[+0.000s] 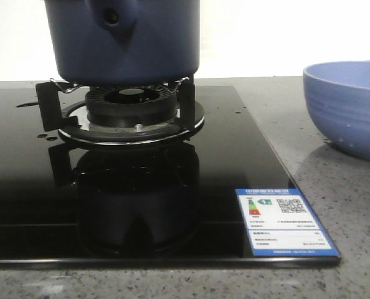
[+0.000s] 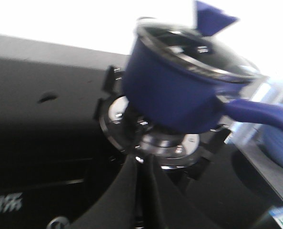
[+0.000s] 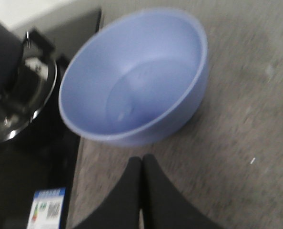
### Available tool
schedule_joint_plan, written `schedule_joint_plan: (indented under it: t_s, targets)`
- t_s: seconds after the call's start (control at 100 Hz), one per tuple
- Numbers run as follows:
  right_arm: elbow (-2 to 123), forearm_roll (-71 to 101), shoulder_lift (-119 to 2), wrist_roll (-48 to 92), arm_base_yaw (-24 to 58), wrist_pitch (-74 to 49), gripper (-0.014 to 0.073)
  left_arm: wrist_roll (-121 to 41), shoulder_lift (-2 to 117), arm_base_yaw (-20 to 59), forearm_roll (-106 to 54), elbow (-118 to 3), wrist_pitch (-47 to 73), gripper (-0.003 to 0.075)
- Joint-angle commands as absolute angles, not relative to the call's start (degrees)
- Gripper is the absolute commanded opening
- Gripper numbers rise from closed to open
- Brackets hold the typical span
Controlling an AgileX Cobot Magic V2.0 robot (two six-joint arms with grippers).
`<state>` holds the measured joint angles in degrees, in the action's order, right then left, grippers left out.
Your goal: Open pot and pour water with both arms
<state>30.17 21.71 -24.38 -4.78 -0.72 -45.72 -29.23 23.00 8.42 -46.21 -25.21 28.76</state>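
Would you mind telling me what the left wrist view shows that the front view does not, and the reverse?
Only the left wrist view shows the pot's glass lid and the shut left gripper. Only the front view shows the energy label in full. Both show the pot on the burner and the bowl.

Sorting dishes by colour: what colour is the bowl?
Light periwinkle blue bowl, clearest in the right wrist view.
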Motion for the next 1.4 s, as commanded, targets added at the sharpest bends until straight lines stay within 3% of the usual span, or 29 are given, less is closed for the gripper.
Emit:
schedule_joint_plan:
  t_s: [0.0, 0.08, 0.32, 0.48, 0.55, 0.66, 0.72, 0.79, 0.92, 0.99, 1.39]
  targets:
    - [36.37, 26.09, -30.46, -1.21, -1.02, -51.05, -0.0064, -33.06, 26.36, 11.43, -48.31, -30.45, 29.17, -0.0017]
    - [39.36, 33.06, -33.86, 4.98, -1.02, -55.03, -0.0065, -39.57, 29.34, 14.77, -52.64, -33.37, 32.37, -0.0003]
    - [40.69, 60.26, -38.23, 26.89, -1.02, -58.71, -0.0069, -73.26, 39.02, 21.56, -84.96, -38.02, 42.38, -0.0003]
    - [40.69, 64.60, -38.17, 38.31, -1.02, -56.53, -0.0069, -81.55, 44.83, 21.79, -91.06, -41.41, 46.91, 0.0013]
    - [40.69, 64.48, -38.17, 39.90, -1.02, -55.30, -0.0069, -82.50, 46.71, 21.79, -91.05, -43.21, 46.26, 0.0093]
    - [40.69, 64.48, -38.17, 40.29, -1.02, -52.77, -0.0040, -82.50, 48.80, 21.79, -90.94, -45.60, 42.45, 0.0365]
    - [40.69, 64.48, -38.17, 40.29, -1.02, -51.35, 0.0022, -82.40, 49.85, 21.79, -90.94, -46.50, 39.39, 0.0510]
    - [40.69, 64.48, -38.17, 40.40, -1.02, -49.95, 0.0123, -82.40, 51.06, 21.79, -90.55, -47.55, 35.98, 0.0582]
    - [40.69, 64.48, -38.17, 42.03, -1.02, -49.16, 0.0337, -82.50, 54.14, 21.68, -85.52, -50.23, 33.18, 0.0585]
    - [40.69, 64.48, -38.17, 42.28, -1.02, -48.91, 0.0398, -82.50, 56.34, 21.68, -83.19, -51.61, 32.18, 0.0585]
    - [40.69, 64.48, -38.17, 42.28, -1.02, -47.58, 0.0412, -87.15, 68.83, 18.27, -83.55, -58.65, 28.82, 0.0585]
